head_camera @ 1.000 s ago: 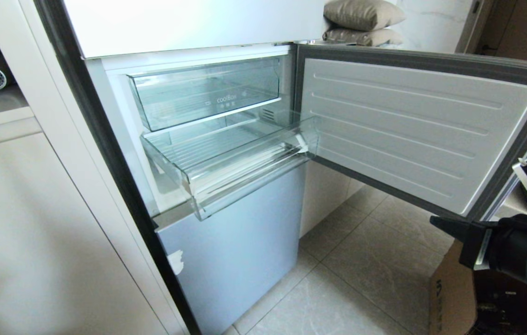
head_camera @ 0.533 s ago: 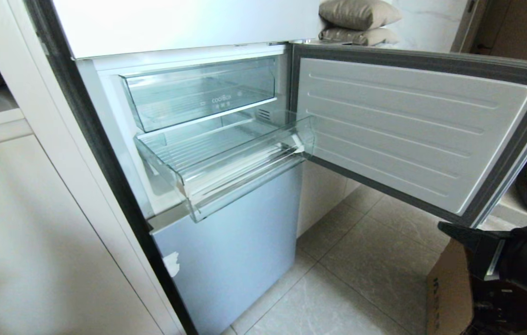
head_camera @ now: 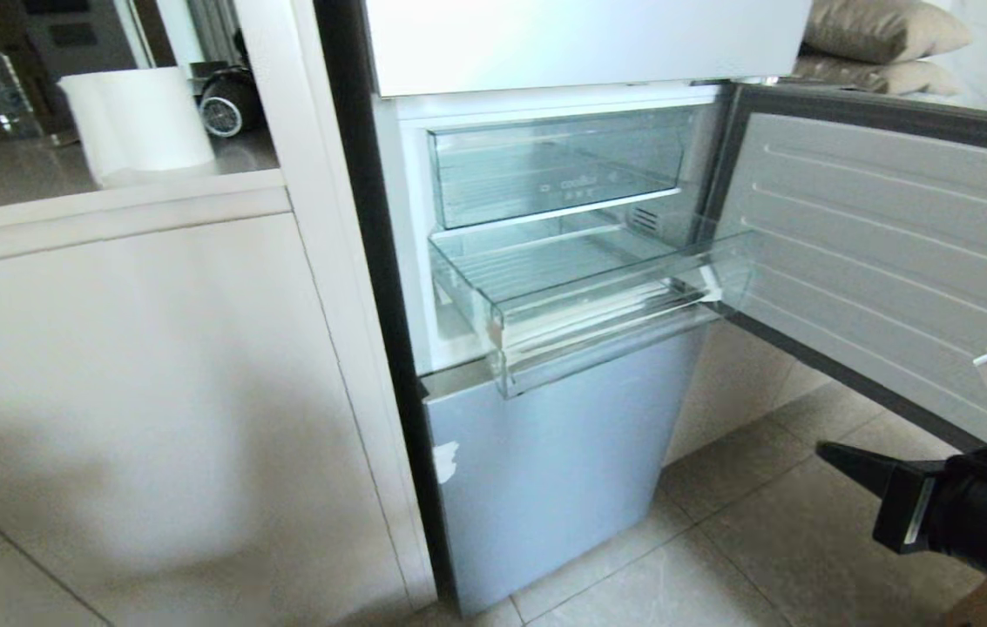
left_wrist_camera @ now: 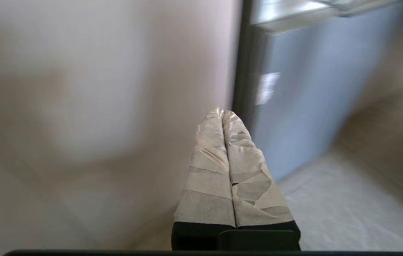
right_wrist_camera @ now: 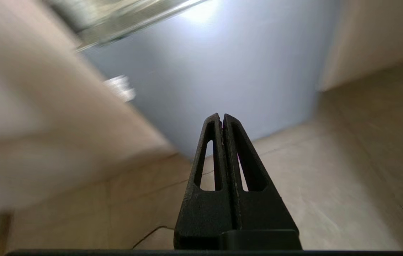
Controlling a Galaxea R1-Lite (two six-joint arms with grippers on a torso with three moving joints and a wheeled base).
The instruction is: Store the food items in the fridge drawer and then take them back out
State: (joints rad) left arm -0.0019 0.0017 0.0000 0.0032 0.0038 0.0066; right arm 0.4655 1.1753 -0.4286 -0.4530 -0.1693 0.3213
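Note:
The fridge drawer, clear with a ribbed floor, stands pulled out below the lettered clear drawer, and nothing shows inside it. No food items are in view. My right gripper is shut and empty, low at the right over the floor tiles, well clear of the drawer. In the right wrist view the right gripper points at the grey lower fridge door. My left gripper, with taped fingers pressed together, shows only in the left wrist view, facing the cabinet side and the fridge's dark edge.
The open fridge door juts out on the right above my right arm. A white cabinet fills the left, and its counter holds a white roll and a bottle. Pillows lie beyond the open door. Tiled floor lies below.
The camera has swung left: the fridge now sits further right in the picture and the counter has come into view. The cardboard box has left the frame. My right gripper stays shut.

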